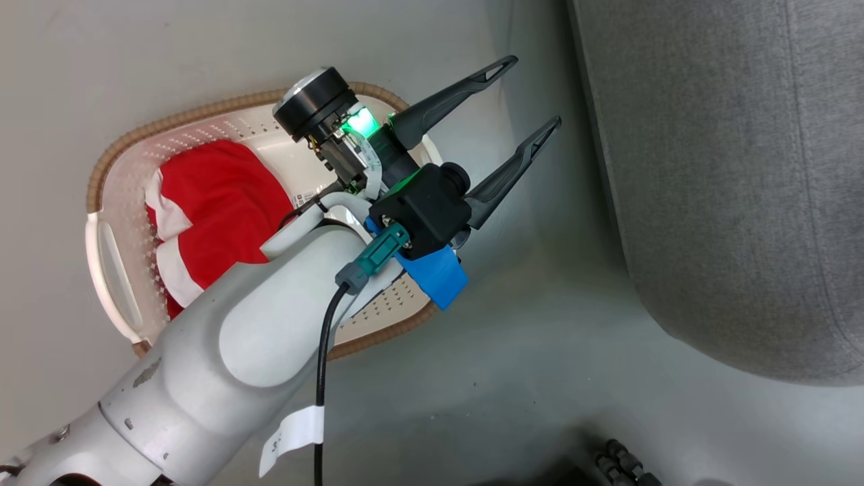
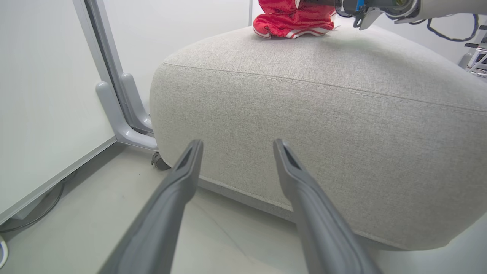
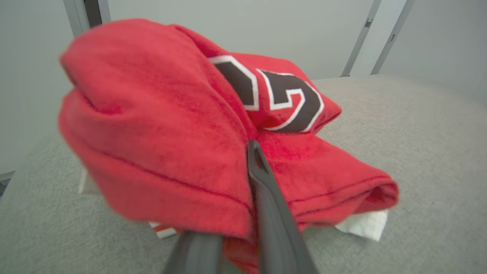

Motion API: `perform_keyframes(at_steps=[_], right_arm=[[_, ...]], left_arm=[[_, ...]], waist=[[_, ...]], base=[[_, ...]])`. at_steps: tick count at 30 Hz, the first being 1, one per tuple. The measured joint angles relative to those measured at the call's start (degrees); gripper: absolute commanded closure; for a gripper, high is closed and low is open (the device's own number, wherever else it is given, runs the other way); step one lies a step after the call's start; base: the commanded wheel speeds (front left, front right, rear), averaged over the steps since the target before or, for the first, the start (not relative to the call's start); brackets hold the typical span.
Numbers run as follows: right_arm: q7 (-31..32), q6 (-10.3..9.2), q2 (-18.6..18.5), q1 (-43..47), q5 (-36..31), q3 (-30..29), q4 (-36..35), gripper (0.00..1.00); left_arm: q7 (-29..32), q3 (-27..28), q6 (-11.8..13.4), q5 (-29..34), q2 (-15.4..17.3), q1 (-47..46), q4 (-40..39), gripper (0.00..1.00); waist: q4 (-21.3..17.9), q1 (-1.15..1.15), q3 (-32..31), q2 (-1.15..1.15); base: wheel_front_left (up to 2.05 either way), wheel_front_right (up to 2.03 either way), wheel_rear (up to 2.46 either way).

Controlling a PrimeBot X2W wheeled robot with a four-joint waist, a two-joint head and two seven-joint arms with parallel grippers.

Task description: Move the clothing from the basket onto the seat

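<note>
Left gripper point(image 1: 534, 90): fingers spread wide and holding nothing. It hangs over the near rim of the basket point(image 1: 101, 169), pointing at the side of the seat point(image 1: 729, 169).
Right gripper point(image 3: 239, 152): fingers drawn narrow with a fold of the numbered garment point(image 3: 171, 133) pinched between them, one finger buried under the cloth.
Numbered garment: up on top of the seat, bunched in a heap, with its dark-and-white number point(image 3: 281, 102) facing up and white trim point(image 3: 361, 226) poking out underneath.
Basket garment point(image 1: 216, 196): lying crumpled at the far end of the basket, which stands on the floor point(image 1: 540, 351) apart from the seat.
Handling: the cloth looks light, limp and fuzzy. I'd expect it to sag and trail from any grip, not slide out.
Where to grip: a raised fold near the middle of the heap looks best, since a pinch at the white edge would likely let the rest drag over the basket wall.
Progress: one piece across, one still to fetch, as I judge it.
</note>
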Motion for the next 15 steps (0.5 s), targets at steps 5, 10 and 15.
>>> perform_keyframes(at_steps=[5, 10, 15], right_arm=[[0.0, 0.00, 1.4, 6.4, 1.5, 0.2, -3.5, 0.00], [0.0, -0.01, 2.5, 16.0, 1.5, 1.5, -9.0, 0.00], [0.0, -0.01, 3.9, 24.6, 1.6, 3.0, -15.6, 0.00]], left_arm=[[0.0, 1.3, 0.4, -0.3, -0.3, 1.4, -0.7, 0.00], [0.0, 3.4, 0.9, -1.0, -1.0, 5.2, -1.5, 0.00], [0.0, 8.2, 2.2, -2.0, -1.3, 10.9, -3.0, 0.00]], waist=[[-0.1, 0.00, -2.7, 0.00], [-0.1, -0.01, -7.4, 0.00], [-0.1, -0.01, -13.4, 0.00]], base=[[0.00, 0.00, 0.00], [0.00, 0.00, 0.00], [0.00, 0.00, 0.00]])
